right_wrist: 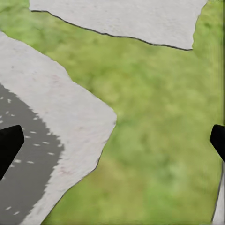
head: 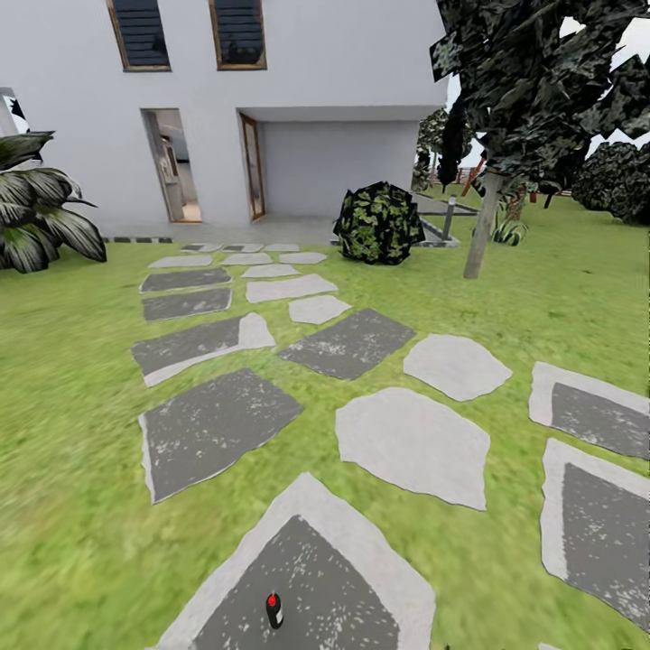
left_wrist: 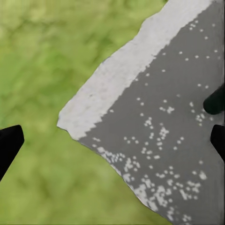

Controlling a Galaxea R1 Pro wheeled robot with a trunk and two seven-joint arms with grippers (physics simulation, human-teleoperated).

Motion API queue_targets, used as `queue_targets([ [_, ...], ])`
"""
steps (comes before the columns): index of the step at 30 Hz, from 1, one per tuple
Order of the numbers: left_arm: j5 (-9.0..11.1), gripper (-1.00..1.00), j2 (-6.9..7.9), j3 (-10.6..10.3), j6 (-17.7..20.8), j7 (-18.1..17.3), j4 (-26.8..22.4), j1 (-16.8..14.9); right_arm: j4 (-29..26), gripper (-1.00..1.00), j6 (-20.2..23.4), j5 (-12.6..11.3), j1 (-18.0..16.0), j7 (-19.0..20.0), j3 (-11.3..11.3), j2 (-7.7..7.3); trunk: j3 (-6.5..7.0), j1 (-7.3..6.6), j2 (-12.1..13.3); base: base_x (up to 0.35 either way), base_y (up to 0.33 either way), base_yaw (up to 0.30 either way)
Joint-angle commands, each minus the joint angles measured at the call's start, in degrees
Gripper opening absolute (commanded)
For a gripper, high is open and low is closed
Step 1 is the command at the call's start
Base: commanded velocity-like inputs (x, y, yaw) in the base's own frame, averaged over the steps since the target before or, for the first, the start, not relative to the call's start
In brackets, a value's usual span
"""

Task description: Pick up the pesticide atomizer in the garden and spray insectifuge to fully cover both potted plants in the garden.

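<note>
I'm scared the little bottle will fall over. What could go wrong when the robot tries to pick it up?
1. The spray bottle is small and stands upright on a stepping stone, so a clumsy reach could probably tip it over.
2. Both wrist views show just grass and stone between the open fingers, so the grippers still need lining up and might miss.
3. I can't spot the potted plants yet, so finding them could take a while.

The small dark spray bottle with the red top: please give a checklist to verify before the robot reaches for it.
1. Small dark spray bottle with red top in sight, head view: ok.
2. Bottle upright on the grey stepping stone: ok.
3. Left claw open, empty: ok.
4. Right claw open, empty: ok.
5. Bottle between either claw's fingers: not ok, only stone and green lawn there.
6. Potted plants located: cannot tell.
</note>
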Motion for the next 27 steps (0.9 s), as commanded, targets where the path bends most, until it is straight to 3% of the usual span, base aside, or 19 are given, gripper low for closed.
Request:
queue_targets([
  [1, -0.03, 1.00, -0.23, 0.21, 2.63, -0.11, -0.08, -1.98, -0.05, 1.00, -0.19, 0.04, -0.05, -0.14, -0.01, -0.02, -0.06, -0.01, -0.02, 0.000, 0.000, -0.046],
  [3, -0.37, 1.00, -0.51, 0.03, 11.97, -0.38, -0.24, -8.71, -1.15, 1.00, -0.19, 0.11, -0.09, -0.19, -0.01, -0.37, -0.06, -0.01, -0.02, 0.000, 0.000, -0.019],
  [6, -0.48, 1.00, -0.66, -0.10, 19.37, -0.51, -0.32, -14.88, -5.04, 1.00, 0.37, 0.23, -0.80, -0.16, -0.01, -1.93, -0.06, -0.01, -0.02, 0.000, 0.000, -0.008],
  [9, -0.52, 1.00, -0.93, -0.15, 22.92, -0.51, -0.37, -19.93, -8.22, 1.00, 3.78, 0.29, -3.73, -0.15, -0.01, -3.89, -0.06, -0.01, -0.02, 0.000, 0.000, -0.003],
  [11, -0.55, 1.00, -1.72, -0.18, 24.27, -0.32, -0.39, -23.60, -9.42, 1.00, 10.49, 0.31, -9.98, -0.19, 0.00, -4.69, -0.06, -0.01, -0.02, 0.000, 0.000, 0.000],
  [13, -0.72, 1.00, -2.45, -0.22, 24.65, -0.25, -0.39, -25.09, -9.88, 1.00, 14.34, 0.27, -14.35, -0.09, 0.05, -4.89, -0.06, -0.01, -0.02, 0.000, 0.000, 0.000],
  [16, -0.66, 1.00, -2.67, -0.42, 24.17, -0.45, -0.37, -25.50, -12.21, 1.00, 16.73, 0.21, -17.08, 0.14, 0.09, -4.95, -0.06, -0.01, -0.02, 0.000, 0.000, 0.000],
  [21, -0.62, 1.00, -2.40, -0.63, 21.68, -1.27, -0.46, -25.40, -14.99, 1.00, 17.62, 0.23, -17.94, 0.14, 0.10, -5.05, -0.06, -0.01, -0.02, 0.000, 0.000, 0.000],
  [27, -0.66, 1.00, -2.19, -0.48, 21.05, -2.80, -0.44, -25.59, -15.35, 1.00, 17.73, 0.30, -18.04, 0.14, 0.15, -5.19, -1.13, 1.31, -2.43, 0.000, 0.000, 0.000],
])
